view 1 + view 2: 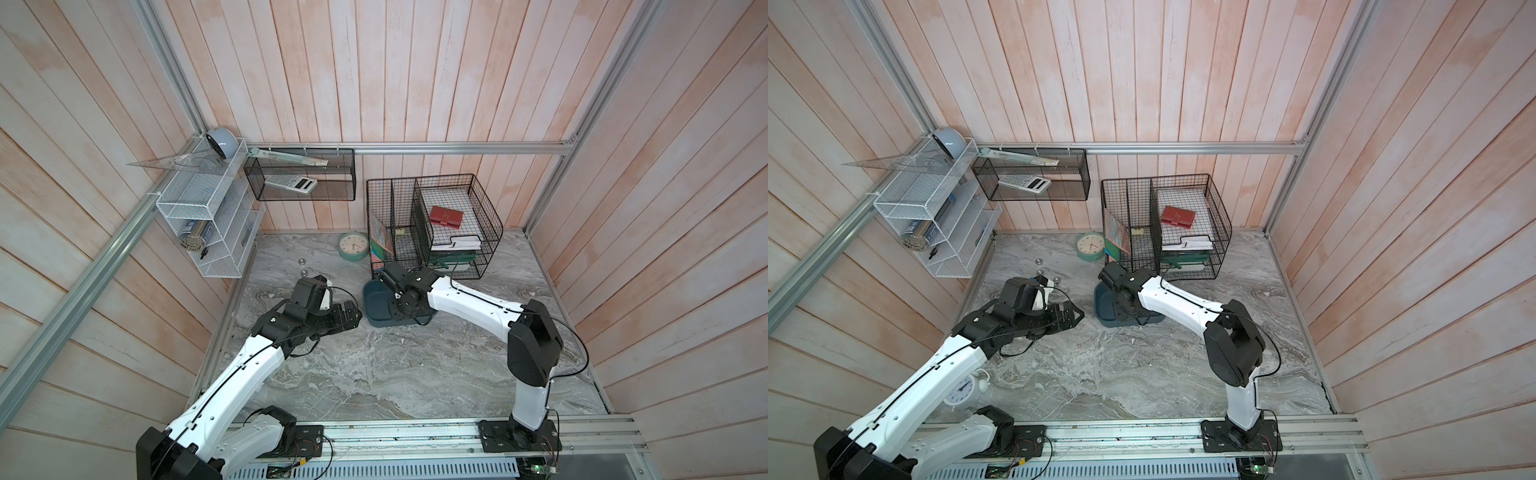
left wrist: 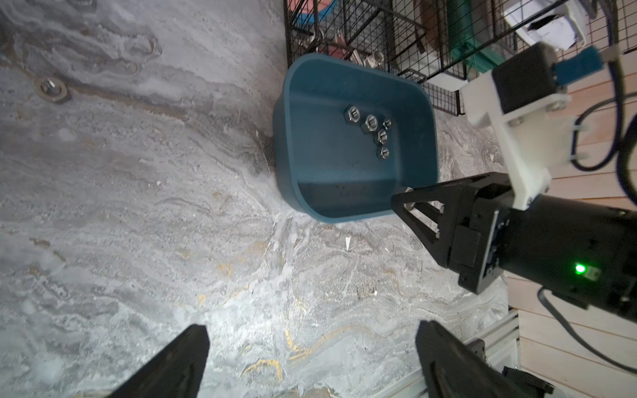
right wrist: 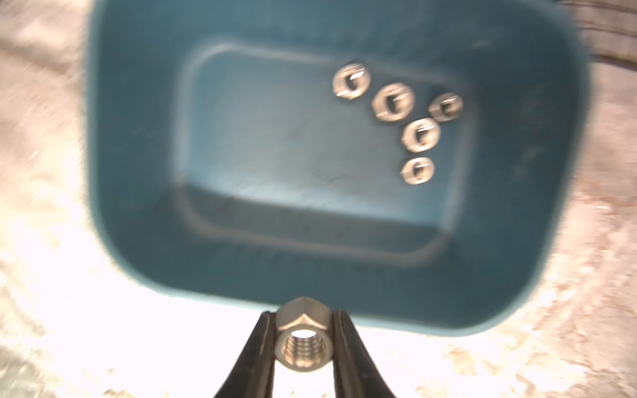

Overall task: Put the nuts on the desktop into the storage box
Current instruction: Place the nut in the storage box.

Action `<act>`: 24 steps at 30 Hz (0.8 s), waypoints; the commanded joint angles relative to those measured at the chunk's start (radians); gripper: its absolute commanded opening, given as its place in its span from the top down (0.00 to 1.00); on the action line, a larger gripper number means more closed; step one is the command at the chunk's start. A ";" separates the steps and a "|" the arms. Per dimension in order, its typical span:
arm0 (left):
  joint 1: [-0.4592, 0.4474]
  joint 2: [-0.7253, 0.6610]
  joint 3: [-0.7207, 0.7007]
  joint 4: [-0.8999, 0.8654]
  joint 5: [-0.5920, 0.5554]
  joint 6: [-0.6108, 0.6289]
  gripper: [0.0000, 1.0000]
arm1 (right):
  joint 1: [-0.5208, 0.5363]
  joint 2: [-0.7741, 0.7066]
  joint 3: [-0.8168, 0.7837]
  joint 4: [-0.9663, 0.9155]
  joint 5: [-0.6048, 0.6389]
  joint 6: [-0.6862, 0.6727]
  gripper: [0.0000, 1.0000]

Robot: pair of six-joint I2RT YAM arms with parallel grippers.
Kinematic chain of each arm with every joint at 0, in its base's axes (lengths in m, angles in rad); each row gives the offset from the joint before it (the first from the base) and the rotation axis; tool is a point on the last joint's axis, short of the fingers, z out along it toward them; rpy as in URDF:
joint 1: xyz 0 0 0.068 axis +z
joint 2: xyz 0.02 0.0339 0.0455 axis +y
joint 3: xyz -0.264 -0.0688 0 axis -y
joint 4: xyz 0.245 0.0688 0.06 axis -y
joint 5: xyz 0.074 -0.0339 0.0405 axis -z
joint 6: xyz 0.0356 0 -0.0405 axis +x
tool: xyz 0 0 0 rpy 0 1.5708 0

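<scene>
Beside a black wire rack (image 1: 457,183), the blue box (image 2: 310,193) on the marble surface (image 2: 172,206) holds five nuts (image 2: 371,124). The right pincer (image 2: 401,201) grips a sixth nut (image 3: 303,344) at its rim, and the left pincer (image 2: 310,339) hovers agape nearby.

The grey marble-veined surface (image 1: 374,365) fills the lower middle of both top views. Near its centre sits the teal storage box (image 1: 372,308). Above that, by the wall, stand a round green clock (image 1: 353,246) and a black wire organiser (image 1: 440,232). Two nuts (image 1: 300,261) lie left of the clock. A white alarm clock (image 1: 963,388) rests at lower left in a top view.
</scene>
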State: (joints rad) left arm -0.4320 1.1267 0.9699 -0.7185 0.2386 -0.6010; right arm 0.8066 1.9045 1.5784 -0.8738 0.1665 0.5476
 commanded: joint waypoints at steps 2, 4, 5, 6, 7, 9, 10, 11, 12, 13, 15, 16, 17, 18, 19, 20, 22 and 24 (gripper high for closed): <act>0.004 0.079 0.077 0.044 0.037 0.055 0.00 | -0.066 0.018 0.031 -0.035 0.023 -0.033 0.75; 0.004 0.108 0.096 0.048 0.040 0.062 0.00 | -0.095 0.032 0.034 -0.029 0.022 -0.039 0.75; 0.004 0.122 0.104 0.050 0.043 0.065 0.00 | -0.109 0.042 0.038 -0.030 0.018 -0.043 0.75; 0.004 0.132 0.111 0.051 0.044 0.068 0.00 | -0.119 0.053 0.042 -0.029 0.013 -0.046 0.75; 0.004 0.145 0.120 0.053 0.044 0.071 0.00 | -0.133 0.064 0.046 -0.027 0.008 -0.051 0.75; 0.006 0.166 0.132 0.054 0.045 0.079 0.00 | -0.150 0.089 0.062 -0.029 0.005 -0.062 0.75; 0.008 0.179 0.141 0.056 0.047 0.081 0.00 | -0.158 0.102 0.071 -0.031 0.005 -0.068 0.75; 0.012 0.191 0.147 0.055 0.049 0.082 0.00 | -0.163 0.115 0.082 -0.036 0.005 -0.073 0.75; 0.013 0.200 0.151 0.056 0.052 0.084 0.00 | -0.169 0.126 0.092 -0.039 0.005 -0.077 0.75; 0.016 0.209 0.156 0.057 0.055 0.086 0.00 | -0.175 0.138 0.102 -0.041 0.005 -0.081 0.74; 0.021 0.224 0.165 0.058 0.059 0.089 0.00 | -0.184 0.163 0.122 -0.048 0.005 -0.090 0.74; 0.024 0.230 0.168 0.059 0.060 0.090 0.00 | -0.188 0.176 0.132 -0.054 0.007 -0.094 0.74; 0.027 0.237 0.172 0.059 0.064 0.092 0.00 | -0.192 0.189 0.145 -0.062 0.012 -0.097 0.74; 0.030 0.242 0.174 0.058 0.066 0.093 0.00 | -0.193 0.200 0.154 -0.070 0.014 -0.100 0.74; 0.034 0.249 0.176 0.057 0.067 0.095 0.00 | -0.195 0.212 0.164 -0.075 0.017 -0.104 0.74; 0.038 0.253 0.179 0.058 0.070 0.096 0.00 | -0.196 0.222 0.172 -0.083 0.020 -0.108 0.74; 0.046 0.260 0.180 0.059 0.075 0.098 0.00 | -0.196 0.238 0.186 -0.088 0.022 -0.114 0.74; 0.053 0.269 0.181 0.063 0.082 0.095 0.00 | -0.196 0.251 0.200 -0.088 0.013 -0.119 0.74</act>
State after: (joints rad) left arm -0.3897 1.3811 1.1244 -0.6708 0.2989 -0.5232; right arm 0.6117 2.1304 1.7405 -0.9222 0.1696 0.4488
